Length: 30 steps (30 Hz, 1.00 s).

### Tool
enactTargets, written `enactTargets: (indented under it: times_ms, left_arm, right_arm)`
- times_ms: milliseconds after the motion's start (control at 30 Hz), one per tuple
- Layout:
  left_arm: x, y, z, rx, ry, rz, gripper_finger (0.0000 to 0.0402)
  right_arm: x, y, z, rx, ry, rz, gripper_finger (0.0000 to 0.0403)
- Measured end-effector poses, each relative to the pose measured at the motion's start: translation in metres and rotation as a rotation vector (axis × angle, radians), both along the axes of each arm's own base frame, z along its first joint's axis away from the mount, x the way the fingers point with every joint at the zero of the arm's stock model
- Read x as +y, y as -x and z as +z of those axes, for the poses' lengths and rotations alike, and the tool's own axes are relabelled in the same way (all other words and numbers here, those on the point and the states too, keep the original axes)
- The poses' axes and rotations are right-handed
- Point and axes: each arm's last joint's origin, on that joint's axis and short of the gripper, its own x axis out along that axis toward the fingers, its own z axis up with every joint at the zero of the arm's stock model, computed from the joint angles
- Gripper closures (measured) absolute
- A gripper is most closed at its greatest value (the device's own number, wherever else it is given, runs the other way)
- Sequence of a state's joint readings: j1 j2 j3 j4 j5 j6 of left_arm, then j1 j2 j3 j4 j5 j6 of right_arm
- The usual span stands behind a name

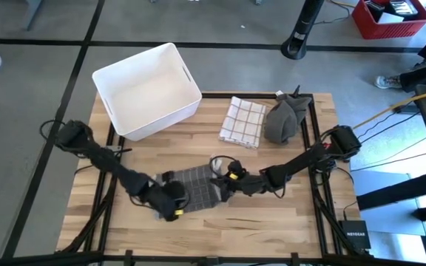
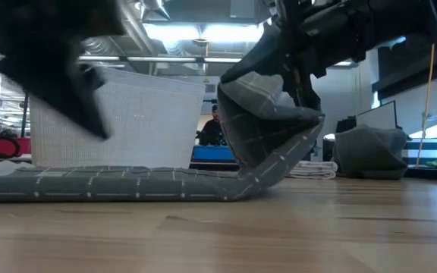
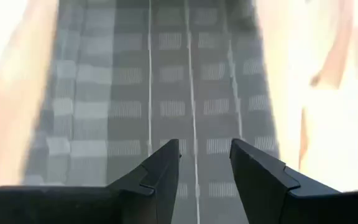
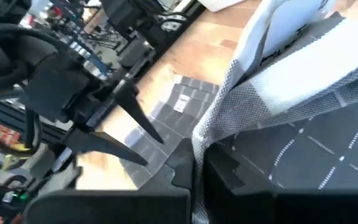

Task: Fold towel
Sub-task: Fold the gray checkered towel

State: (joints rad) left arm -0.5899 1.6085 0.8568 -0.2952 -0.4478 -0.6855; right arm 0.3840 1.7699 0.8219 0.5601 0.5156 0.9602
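A grey towel with a thin white check [image 1: 194, 188] lies on the wooden table, mostly flat [image 2: 105, 182]. Its right end rises off the wood [image 2: 268, 129]. My right gripper [image 1: 222, 176] [image 2: 290, 80] [image 4: 197, 163] is shut on that raised end. My left gripper [image 1: 171, 204] [image 3: 205, 155] is open and hovers just above the towel's left end, pointing down at it. It shows as a dark blurred shape [image 2: 74, 83] in the low view and with spread fingers [image 4: 126, 121] in the right wrist view. My right gripper pinches the towel's right edge [image 4: 219, 118] between its two fingers, coming in from the table's right and slanting down. The cloth bunches where it is held; how many layers, I cannot tell. That end is lifted and curves down to the part lying on the table [image 2: 234, 189].
A white bin [image 1: 146, 89] stands at the table's far left. A folded white checked towel [image 1: 242, 122] and a crumpled dark grey cloth [image 1: 287, 118] lie at the far right. Bare wood runs along the near edge [image 1: 272, 229]. A person [image 2: 212, 129] is in the room behind.
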Motion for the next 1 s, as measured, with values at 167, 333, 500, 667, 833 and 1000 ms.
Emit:
enactTargets:
  times_ms: [167, 333, 500, 667, 833, 1000]
  left_arm:
    - [-0.010, 0.019, -0.038, 0.029, 0.056, 0.073, 0.0265]
    - [-0.009, 0.012, -0.061, -0.063, 0.047, 0.159, 0.0265]
    - [-0.008, 0.000, -0.063, -0.135, 0.019, 0.128, 0.0265]
    - [-0.006, -0.005, -0.061, -0.158, 0.016, 0.109, 0.0265]
    - [-0.009, -0.005, -0.046, -0.135, 0.033, 0.064, 0.0265]
    - [-0.016, 0.013, -0.015, -0.079, 0.107, 0.046, 0.0265]
  right_arm:
    - [0.001, -0.003, 0.000, -0.037, -0.047, -0.008, 0.0385]
    - [0.007, -0.025, -0.002, -0.060, -0.124, 0.039, 0.0385]
    - [0.013, -0.054, -0.005, -0.077, -0.133, 0.035, 0.0385]
    - [0.018, -0.076, -0.006, -0.103, -0.142, 0.011, 0.0385]
    - [0.020, -0.087, -0.006, -0.120, -0.145, -0.001, 0.0385]
    - [0.018, -0.088, -0.008, -0.105, -0.139, -0.005, 0.0385]
